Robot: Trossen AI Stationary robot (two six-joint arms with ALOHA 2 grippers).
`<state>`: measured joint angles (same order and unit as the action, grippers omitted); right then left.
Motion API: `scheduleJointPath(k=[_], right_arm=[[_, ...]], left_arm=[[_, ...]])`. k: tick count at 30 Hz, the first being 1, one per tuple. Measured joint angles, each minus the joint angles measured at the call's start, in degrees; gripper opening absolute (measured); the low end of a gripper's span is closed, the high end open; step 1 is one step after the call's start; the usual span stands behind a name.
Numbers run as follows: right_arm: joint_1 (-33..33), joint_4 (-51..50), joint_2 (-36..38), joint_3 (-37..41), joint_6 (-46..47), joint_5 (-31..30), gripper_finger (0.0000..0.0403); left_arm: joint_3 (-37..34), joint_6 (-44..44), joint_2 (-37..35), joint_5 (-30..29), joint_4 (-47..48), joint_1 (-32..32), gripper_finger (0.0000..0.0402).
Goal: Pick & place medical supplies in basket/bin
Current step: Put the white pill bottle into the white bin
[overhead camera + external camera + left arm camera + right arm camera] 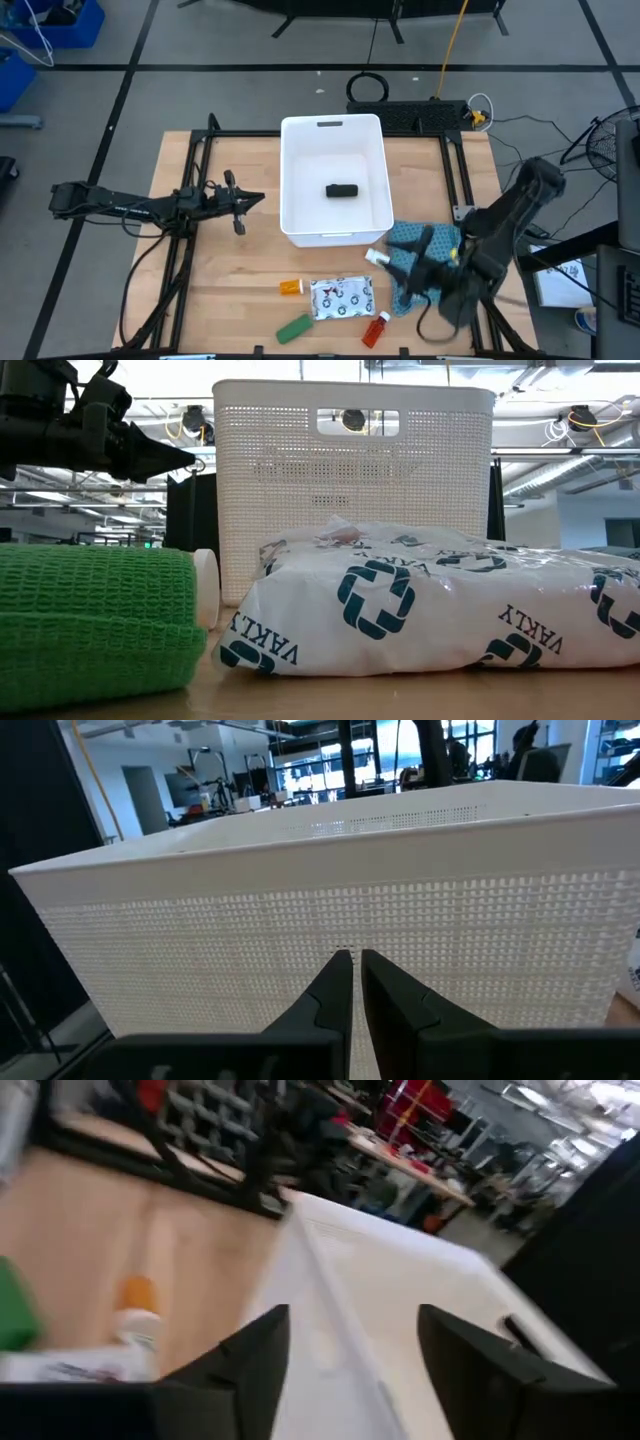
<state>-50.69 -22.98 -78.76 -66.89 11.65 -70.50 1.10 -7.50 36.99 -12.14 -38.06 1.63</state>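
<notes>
Right pincer (350, 1370) hanging spread and empty beside the bin (300, 215), one black item (342, 190) lying inside; left pincer (355, 982) waiting pressed together nearby; next move probably calls for reaching the pouch (341, 297).

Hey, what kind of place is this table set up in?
Likely a robotics lab or workshop: a wooden table in a black metal frame, cables on a taped concrete floor, and open ceiling pipes with workbenches behind.
</notes>
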Motion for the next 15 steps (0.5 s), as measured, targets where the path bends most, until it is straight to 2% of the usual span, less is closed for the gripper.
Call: scheduleJointPath(k=[4,9,12,15], right_arm=[[-2.57,2.75,-2.50,-0.02,7.46,0.04,0.0253],[-4.61,2.71,-5.32,0.00,14.80,1.93,0.0265],[-4.11,-1.96,-5.88,-0.01,22.64,8.41,0.0265],[-2.21,-11.29,-7.01,-0.02,33.58,18.62,0.0260]], left_arm=[[0.02,0.32,0.00,0.00,0.02,0.00,0.0031],[0.02,3.42,0.00,0.02,0.09,0.00,0.0031],[0.02,5.99,0.00,0.02,0.18,0.00,0.0031],[0.02,8.14,0.00,0.06,0.52,0.00,0.0031]])
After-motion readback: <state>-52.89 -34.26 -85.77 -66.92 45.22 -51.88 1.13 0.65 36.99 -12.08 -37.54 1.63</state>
